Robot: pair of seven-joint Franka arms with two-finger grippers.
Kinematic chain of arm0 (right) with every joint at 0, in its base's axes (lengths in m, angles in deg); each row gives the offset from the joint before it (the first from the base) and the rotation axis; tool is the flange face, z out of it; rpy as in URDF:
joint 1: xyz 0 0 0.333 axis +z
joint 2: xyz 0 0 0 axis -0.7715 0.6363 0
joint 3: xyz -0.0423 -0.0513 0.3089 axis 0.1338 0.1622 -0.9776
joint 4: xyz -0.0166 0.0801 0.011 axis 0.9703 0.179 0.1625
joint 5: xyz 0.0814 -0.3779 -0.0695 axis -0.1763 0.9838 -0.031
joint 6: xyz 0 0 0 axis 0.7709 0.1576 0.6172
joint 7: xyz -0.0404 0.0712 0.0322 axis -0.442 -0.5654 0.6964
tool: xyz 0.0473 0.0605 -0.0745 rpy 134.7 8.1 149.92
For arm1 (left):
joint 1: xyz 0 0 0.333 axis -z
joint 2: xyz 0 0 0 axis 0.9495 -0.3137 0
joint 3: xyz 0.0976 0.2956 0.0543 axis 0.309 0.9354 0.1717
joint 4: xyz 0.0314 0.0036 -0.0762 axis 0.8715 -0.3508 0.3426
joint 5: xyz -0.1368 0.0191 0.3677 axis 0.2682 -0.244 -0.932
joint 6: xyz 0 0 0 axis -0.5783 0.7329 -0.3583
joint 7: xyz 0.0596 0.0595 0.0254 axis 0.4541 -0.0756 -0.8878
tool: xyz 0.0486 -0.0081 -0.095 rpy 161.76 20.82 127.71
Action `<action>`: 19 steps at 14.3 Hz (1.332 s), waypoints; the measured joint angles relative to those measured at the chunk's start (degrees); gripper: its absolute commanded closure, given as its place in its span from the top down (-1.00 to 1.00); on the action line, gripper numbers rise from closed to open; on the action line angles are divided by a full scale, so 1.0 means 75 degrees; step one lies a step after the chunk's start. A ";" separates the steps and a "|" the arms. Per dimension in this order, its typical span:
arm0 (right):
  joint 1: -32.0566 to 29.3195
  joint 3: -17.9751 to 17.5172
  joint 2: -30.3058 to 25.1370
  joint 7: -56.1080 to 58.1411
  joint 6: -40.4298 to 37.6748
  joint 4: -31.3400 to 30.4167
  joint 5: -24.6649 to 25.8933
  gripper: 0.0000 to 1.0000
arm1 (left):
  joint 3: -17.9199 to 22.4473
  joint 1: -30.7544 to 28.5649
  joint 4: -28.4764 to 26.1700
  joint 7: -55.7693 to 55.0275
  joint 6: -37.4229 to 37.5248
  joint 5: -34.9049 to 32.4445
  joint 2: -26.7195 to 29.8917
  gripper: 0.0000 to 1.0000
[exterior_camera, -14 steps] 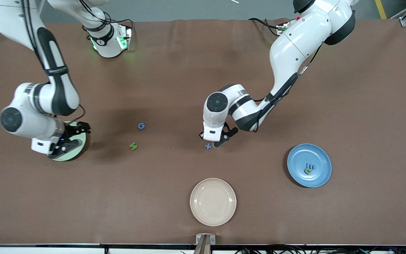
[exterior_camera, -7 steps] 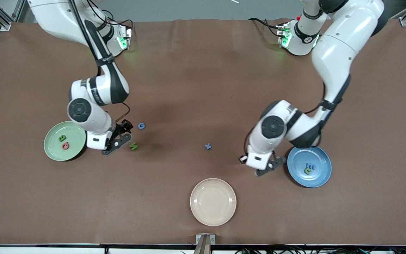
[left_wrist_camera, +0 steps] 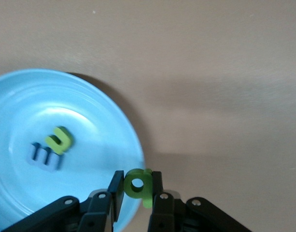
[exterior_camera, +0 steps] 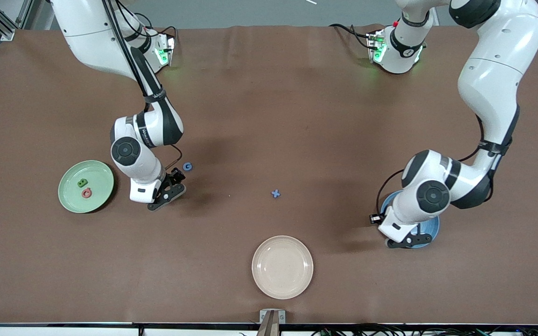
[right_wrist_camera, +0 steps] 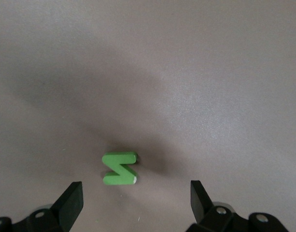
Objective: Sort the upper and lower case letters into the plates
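Note:
In the left wrist view my left gripper [left_wrist_camera: 137, 186] is shut on a small green letter q [left_wrist_camera: 138, 182], held over the rim of the blue plate [left_wrist_camera: 90, 121]. A green letter [left_wrist_camera: 59, 139] and a blue letter [left_wrist_camera: 44, 158] lie in that plate. My right gripper [right_wrist_camera: 135, 198] is open, low over a green letter N [right_wrist_camera: 119, 168] on the table, which lies just ahead of its fingers. The front view shows the mint green plate [exterior_camera: 101, 175] holding a green letter [exterior_camera: 82, 183] and a pink letter [exterior_camera: 86, 192]. A blue G [exterior_camera: 187, 166] and a blue x [exterior_camera: 275, 193] lie loose on the table.
A cream-beige plate [exterior_camera: 282, 266] with nothing in it sits near the table's front edge, midway between the arms. In the front view the left arm covers most of the blue plate [exterior_camera: 434, 226], and the right gripper [exterior_camera: 173, 186] hides the green N. Brown cloth covers the table.
My left arm swung from beside the blue x to the blue plate's rim, staying shut. My right arm left the green plate and now hangs over the green N.

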State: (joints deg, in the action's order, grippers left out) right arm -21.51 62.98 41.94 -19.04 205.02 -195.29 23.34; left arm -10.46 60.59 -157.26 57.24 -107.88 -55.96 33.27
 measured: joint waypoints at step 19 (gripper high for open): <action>0.0038 -0.0016 0.0558 -0.0008 -0.0071 0.0408 -0.0503 -0.39 | -0.1307 0.0648 -0.0087 -0.1739 0.0022 0.0026 0.0009 1.00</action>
State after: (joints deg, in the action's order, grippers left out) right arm -21.22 62.86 46.13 -19.10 204.49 -192.23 19.57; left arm -20.26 65.46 -157.91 44.20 -107.71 -55.77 33.34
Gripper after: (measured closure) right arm 0.529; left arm 0.000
